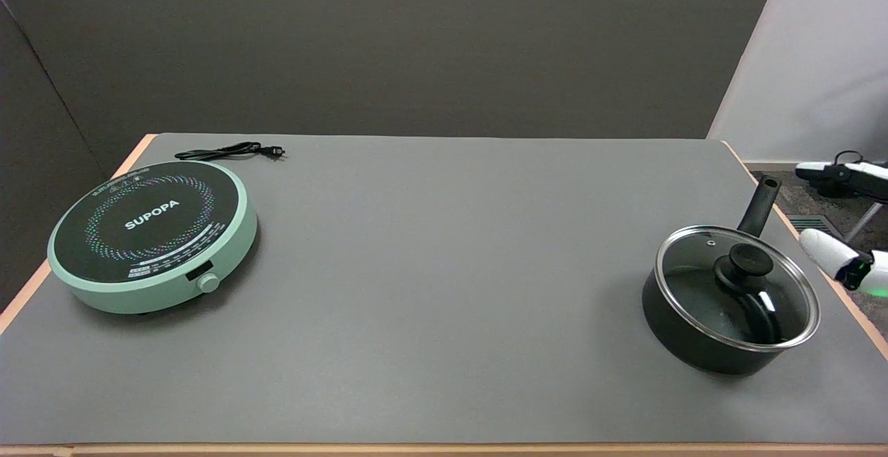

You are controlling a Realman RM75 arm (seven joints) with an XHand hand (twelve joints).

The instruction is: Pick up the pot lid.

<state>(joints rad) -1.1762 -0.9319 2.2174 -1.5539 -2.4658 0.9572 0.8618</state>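
A black saucepan [683,329] stands on the right side of the grey table. Its long black handle [760,206] points toward the far right corner. On the pan's rim lies a round glass pot lid [701,256] with a metal edge and a black knob [746,265] in its middle. At the picture's right edge, just right of the pan, a white part of my right hand [843,263] with a green light shows above the table's edge. The right hand itself is only partly in the picture.
A mint-green induction cooker [149,235] with a black top sits at the far left, its black cord [229,152] lying behind it. The grey table top [444,290] spreads between cooker and pan. A white and black device [843,174] is beyond the table's right edge.
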